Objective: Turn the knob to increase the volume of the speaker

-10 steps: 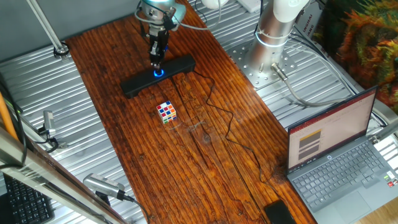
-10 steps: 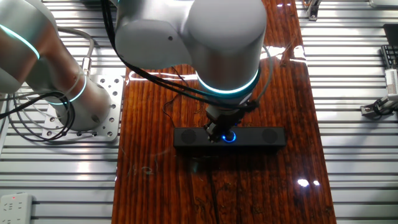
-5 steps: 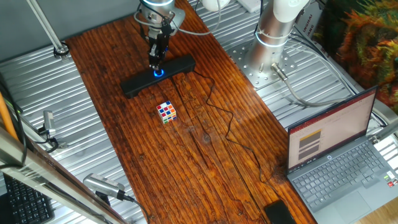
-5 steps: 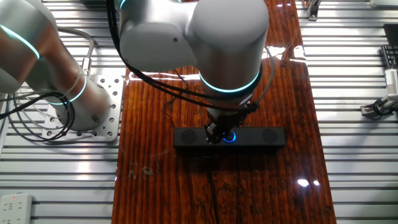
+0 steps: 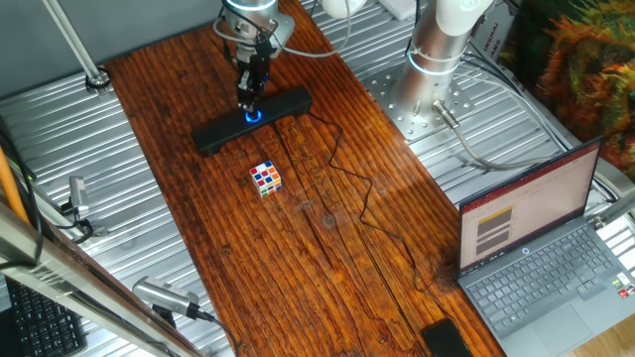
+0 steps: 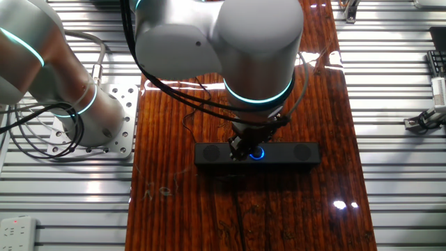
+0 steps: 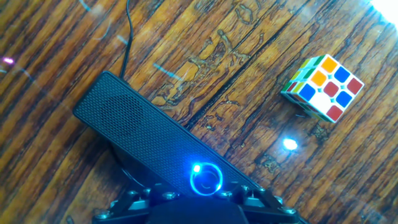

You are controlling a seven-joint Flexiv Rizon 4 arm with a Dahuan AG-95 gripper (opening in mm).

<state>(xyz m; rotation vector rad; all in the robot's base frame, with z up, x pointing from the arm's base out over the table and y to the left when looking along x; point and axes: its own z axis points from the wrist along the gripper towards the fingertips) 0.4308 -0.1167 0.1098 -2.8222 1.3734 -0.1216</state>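
Observation:
The speaker [image 5: 223, 134] is a long black bar lying slantwise across the far part of the wooden table; it also shows in the other fixed view [image 6: 300, 153] and the hand view [image 7: 124, 118]. The knob [image 5: 253, 115] glows blue at its middle, and also shows in the other fixed view [image 6: 257, 153] and the hand view [image 7: 207, 178]. My gripper [image 5: 249, 101] points straight down onto the knob, and in the hand view the gripper [image 7: 199, 194] has its fingertips close on either side of the blue ring. The arm hides the grip in the other fixed view, where the gripper [image 6: 241, 148] meets the bar.
A multicoloured puzzle cube [image 5: 265, 178] sits a little in front of the speaker, also in the hand view [image 7: 324, 87]. A thin black cable [image 5: 347, 183] runs from the speaker toward the front. An open laptop [image 5: 536, 248] stands at the right and the arm's base [image 5: 437, 40] at the back right.
The wrist and upper arm have turned slightly while the gripper stays on the knob. The speaker and cube have not moved.

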